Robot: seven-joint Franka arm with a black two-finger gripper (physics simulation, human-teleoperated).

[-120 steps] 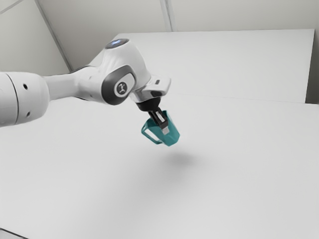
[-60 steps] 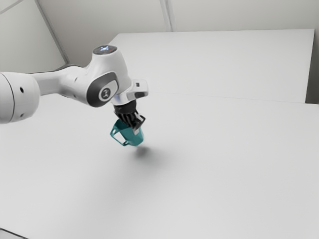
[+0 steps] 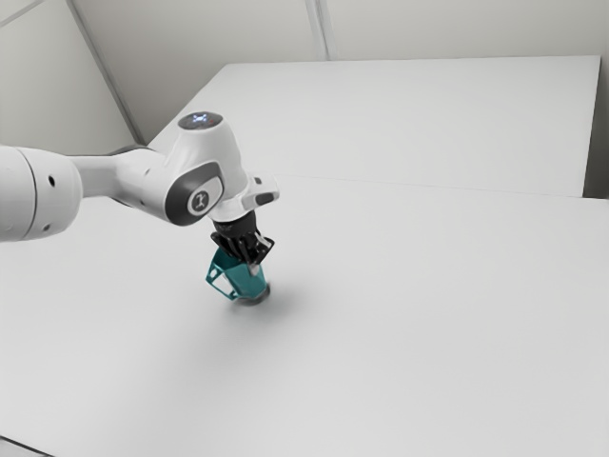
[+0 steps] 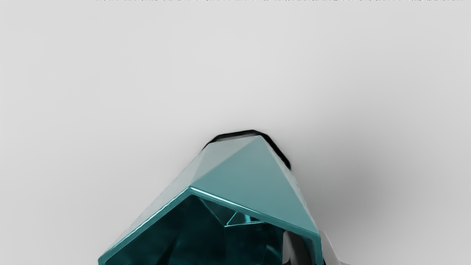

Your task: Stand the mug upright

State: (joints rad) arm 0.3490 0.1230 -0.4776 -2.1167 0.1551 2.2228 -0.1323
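A smooth white surface [image 3: 428, 333] spread widely under soft, diffuse light. Behind it lay a broad, pale panel [image 3: 428, 124], a faint line between them. Plain grey-white walls [image 3: 219, 29] stood beyond, with a narrow seam [image 3: 319, 29] and, toward the exterior view's left, a slanting dark line [image 3: 105, 73].

The kind of place is hard to tell: an indoor space with a lab-like look, suggested by the white robot arm [image 3: 228, 157] over a broad white table [image 3: 409, 314]. Behind stand a large flat white panel [image 3: 419, 124] and pale grey walls [image 3: 457, 29], a narrow upright strip [image 3: 322, 29] running down one.
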